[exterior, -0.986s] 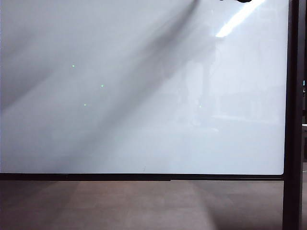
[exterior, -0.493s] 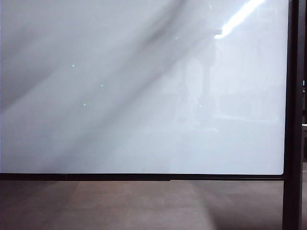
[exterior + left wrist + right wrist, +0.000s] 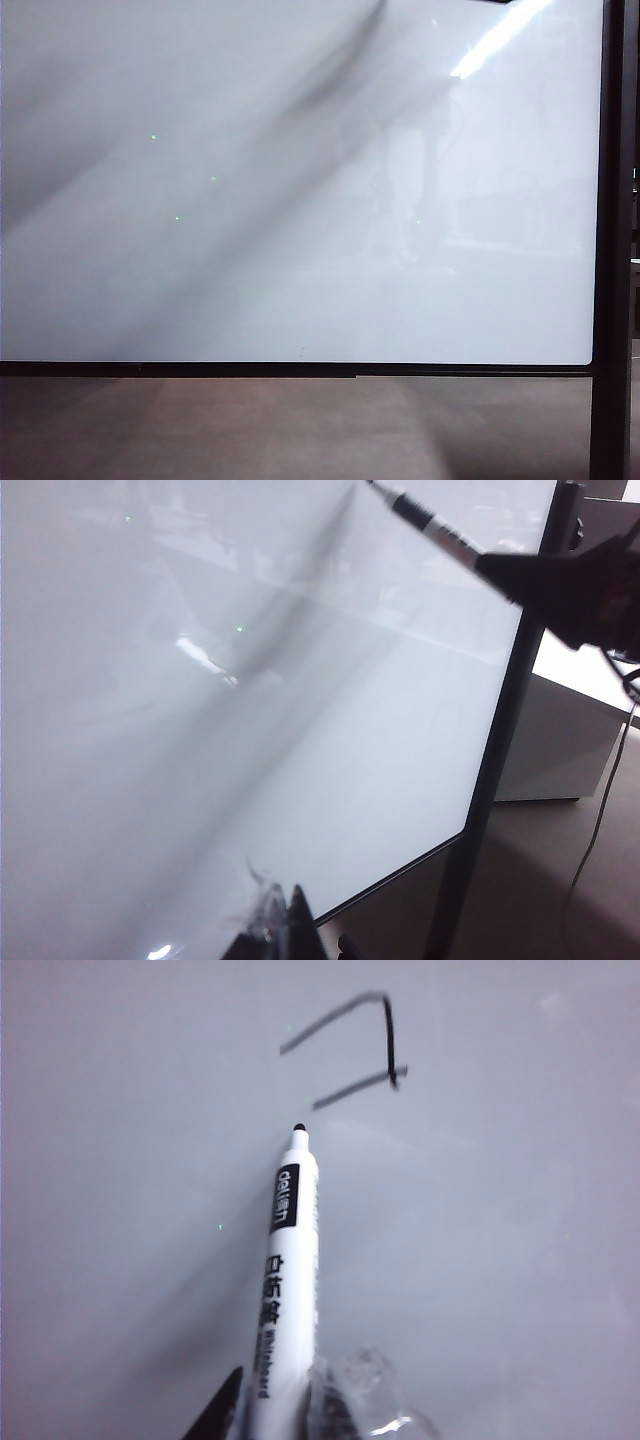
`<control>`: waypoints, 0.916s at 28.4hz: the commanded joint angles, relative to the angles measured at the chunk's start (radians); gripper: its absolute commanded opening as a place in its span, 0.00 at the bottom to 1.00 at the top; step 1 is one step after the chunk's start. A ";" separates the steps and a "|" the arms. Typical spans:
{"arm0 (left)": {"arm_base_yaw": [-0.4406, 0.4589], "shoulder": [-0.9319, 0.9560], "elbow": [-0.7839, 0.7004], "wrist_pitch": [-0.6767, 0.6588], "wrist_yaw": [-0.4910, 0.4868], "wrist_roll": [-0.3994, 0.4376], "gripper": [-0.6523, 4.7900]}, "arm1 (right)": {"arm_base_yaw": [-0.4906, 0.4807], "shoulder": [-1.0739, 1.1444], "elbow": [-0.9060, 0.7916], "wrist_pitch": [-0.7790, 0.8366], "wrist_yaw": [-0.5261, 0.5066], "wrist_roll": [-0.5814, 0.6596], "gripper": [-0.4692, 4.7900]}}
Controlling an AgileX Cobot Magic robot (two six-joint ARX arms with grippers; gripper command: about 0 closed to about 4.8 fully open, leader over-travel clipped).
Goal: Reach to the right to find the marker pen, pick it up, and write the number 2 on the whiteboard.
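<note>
Between right hand (image 3: 275, 1410) fingers: marker pen (image 3: 285, 1290) gripped (tip near number 2 (image 3: 350, 1050)) | left hand (image 3: 285, 930): unclear

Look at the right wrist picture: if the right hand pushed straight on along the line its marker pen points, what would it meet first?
Probably the whiteboard. The right hand holds the marker pen, whose tip points at bare board just short of the black strokes. Whether the tip already touches is unclear.
</note>
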 commanded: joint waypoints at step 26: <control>-0.001 -0.002 0.008 0.013 0.000 0.005 0.11 | 0.002 0.018 0.005 0.086 0.023 0.000 0.17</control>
